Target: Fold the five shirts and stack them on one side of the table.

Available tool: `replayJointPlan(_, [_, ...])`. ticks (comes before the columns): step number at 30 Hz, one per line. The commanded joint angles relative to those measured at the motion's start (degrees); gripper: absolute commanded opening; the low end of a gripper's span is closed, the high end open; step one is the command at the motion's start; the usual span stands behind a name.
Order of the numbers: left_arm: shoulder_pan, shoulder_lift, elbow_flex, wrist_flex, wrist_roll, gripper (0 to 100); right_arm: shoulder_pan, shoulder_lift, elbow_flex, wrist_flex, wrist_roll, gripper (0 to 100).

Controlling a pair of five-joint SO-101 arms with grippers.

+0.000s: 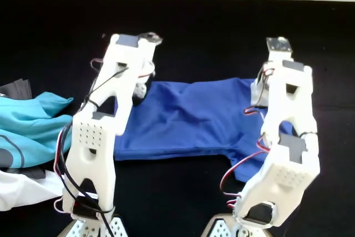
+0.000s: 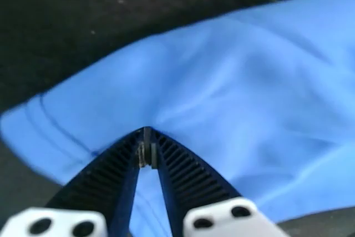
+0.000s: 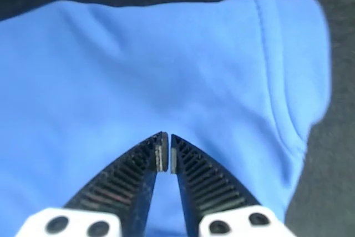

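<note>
Currently worked garment: blue shirt (image 1: pixel 188 117), spread flat on the black table (image 1: pixel 194 26) between the two arms.
Long axis: crosswise, running from one arm to the other; a sleeve (image 1: pixel 247 165) trails toward the arm bases on the right arm's side.
Left gripper (image 1: pixel 141 84): at the far corner of the blue shirt on its own side; fingertips meet, and the cloth runs on under them in the left wrist view (image 2: pixel 145 151), so it is judged to be pressing on the fabric.
Right gripper (image 1: pixel 259 90): at the opposite far end, beside the sleeve seam (image 3: pixel 277 109); fingers drawn to a thin slit (image 3: pixel 167 151) with blue cloth at the tips, judged not a pinch either.
Governing relation: both pairs of fingertips lie in from the far edge, and the body of the shirt extends from the fingers toward the bases.
Likely next move: smooth the shirt out flat, both arms moving apart.
Nearer arm: neither; each is at its own end.
Waiting pile: teal shirt (image 1: pixel 33 120), a white garment (image 1: pixel 22 190) and a dark one (image 1: pixel 16 88), heaped well apart at the left arm's side.
</note>
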Motion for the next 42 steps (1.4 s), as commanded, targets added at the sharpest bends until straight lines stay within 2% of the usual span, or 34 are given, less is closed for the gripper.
replayJointPlan(1, [-6.37, 2.24, -2.68, -3.43, -0.26, 1, 0.31, 1.98, -2.77, -3.12, -0.18, 2.3])
replayJointPlan(6, [-14.64, 6.11, -12.53, -3.43, -0.26, 1, -2.07, 3.56, -5.05, -5.32, -0.18, 2.3])
replayJointPlan(11, [-18.42, 10.86, -21.58, -2.81, -2.37, 1, -6.29, 3.56, -10.59, -5.23, -0.18, 2.3])
replayJointPlan(21, [-16.48, 13.14, -35.12, 12.40, -2.29, 1, -6.90, 3.82, -11.30, -5.49, -0.18, 2.3])
replayJointPlan(24, [-15.52, 12.35, -35.21, 13.71, -2.11, 1, -6.29, 6.73, -11.74, -5.23, -0.18, 2.3])
replayJointPlan(27, [-15.34, 7.34, -28.26, 13.80, -2.11, 1, -4.35, 9.71, -11.82, -5.23, -0.18, 2.3])
replayJointPlan(33, [-14.55, -8.75, -3.21, 12.84, -2.64, 1, 0.04, 10.95, -14.99, -1.54, -0.18, 2.3])
replayJointPlan(37, [-14.64, -15.43, 11.91, 7.47, -2.64, 1, 2.51, 10.95, -25.98, 7.43, -0.18, 2.3])
replayJointPlan(42, [-14.55, -24.40, 27.47, -3.52, -2.64, 1, 2.24, 11.03, -40.66, 19.56, -0.09, 2.3])
